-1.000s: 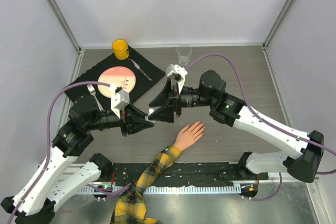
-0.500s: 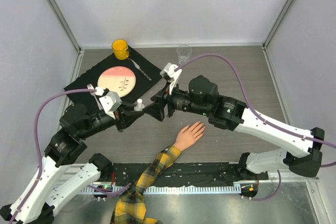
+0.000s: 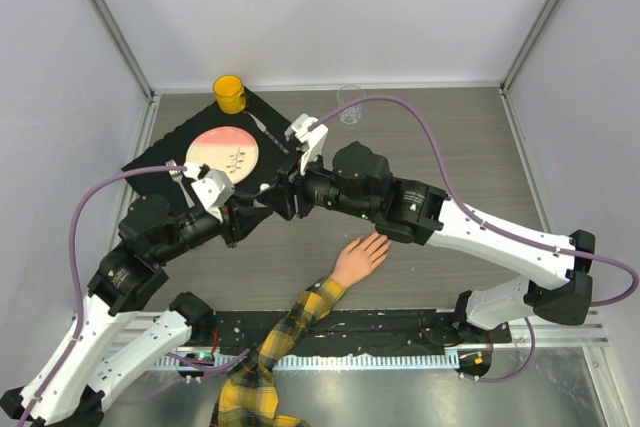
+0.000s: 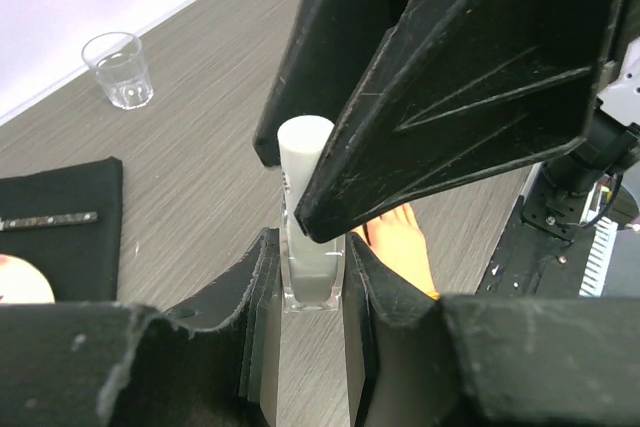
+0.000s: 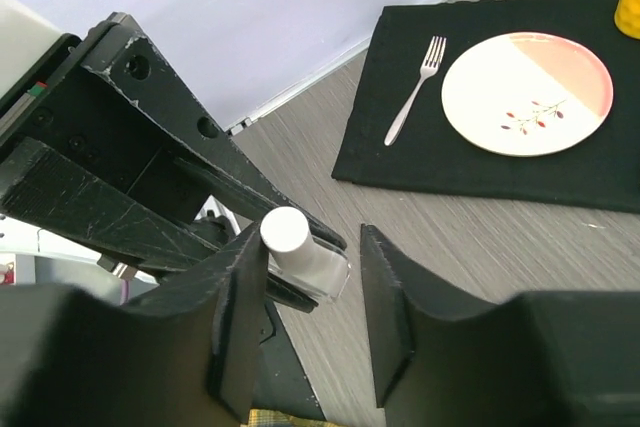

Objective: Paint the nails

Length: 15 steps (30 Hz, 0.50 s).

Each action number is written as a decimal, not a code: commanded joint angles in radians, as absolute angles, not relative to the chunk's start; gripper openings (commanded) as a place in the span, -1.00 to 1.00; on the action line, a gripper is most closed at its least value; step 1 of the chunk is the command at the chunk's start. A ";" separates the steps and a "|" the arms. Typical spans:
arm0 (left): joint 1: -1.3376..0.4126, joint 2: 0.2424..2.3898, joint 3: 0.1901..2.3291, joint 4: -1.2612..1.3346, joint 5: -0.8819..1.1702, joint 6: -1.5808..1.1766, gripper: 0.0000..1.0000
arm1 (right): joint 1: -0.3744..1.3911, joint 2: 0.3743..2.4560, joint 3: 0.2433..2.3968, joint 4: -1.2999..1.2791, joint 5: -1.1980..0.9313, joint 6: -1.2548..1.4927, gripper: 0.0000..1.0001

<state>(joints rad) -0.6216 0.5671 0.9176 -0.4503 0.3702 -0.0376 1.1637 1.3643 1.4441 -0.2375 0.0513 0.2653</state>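
Note:
The peach mannequin hand (image 3: 360,257) lies palm down on the table, its arm in a yellow-black plaid sleeve (image 3: 283,335); its nails are too small to make out. It also shows in the left wrist view (image 4: 405,237). My left gripper (image 3: 250,217) is shut on a small clear bottle (image 4: 312,272) with a white cap (image 4: 303,145), held above the table left of the hand. My right gripper (image 3: 272,197) is open, with its jaws on either side of the cap (image 5: 285,230). One finger (image 5: 240,317) is next to the cap and the other stands apart.
A black mat (image 3: 160,162) at the back left holds a pink-and-white plate (image 3: 222,155), a fork (image 5: 412,97) and a knife. A yellow cup (image 3: 229,93) and a clear glass (image 4: 118,69) stand near the back wall. A black rail (image 3: 400,332) runs along the near edge.
My left gripper has moved the bottle left and away from the hand. My right arm has swung left after it and now has its jaws around the cap.

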 commanded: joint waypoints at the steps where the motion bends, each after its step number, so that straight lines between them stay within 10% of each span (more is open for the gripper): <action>1: -0.624 0.568 0.923 -0.422 0.373 -0.041 -0.99 | 1.169 1.390 1.496 -0.203 0.051 0.284 -0.27; 5: -0.626 0.575 0.933 -0.429 0.402 -0.049 -1.00 | 1.169 1.382 1.486 -0.215 0.015 0.256 -0.97; 8: -0.624 0.583 0.937 -0.443 0.553 -0.048 -1.00 | 1.144 1.323 1.427 -0.229 -0.159 0.122 -0.98; 12: -0.624 0.640 0.948 -0.396 1.068 -0.095 -1.00 | 1.020 1.270 1.278 -0.161 -1.002 0.041 -0.98; 15: -0.626 0.667 0.939 -0.293 1.146 -0.175 -1.00 | 0.985 1.285 1.264 -0.140 -1.088 0.087 -0.98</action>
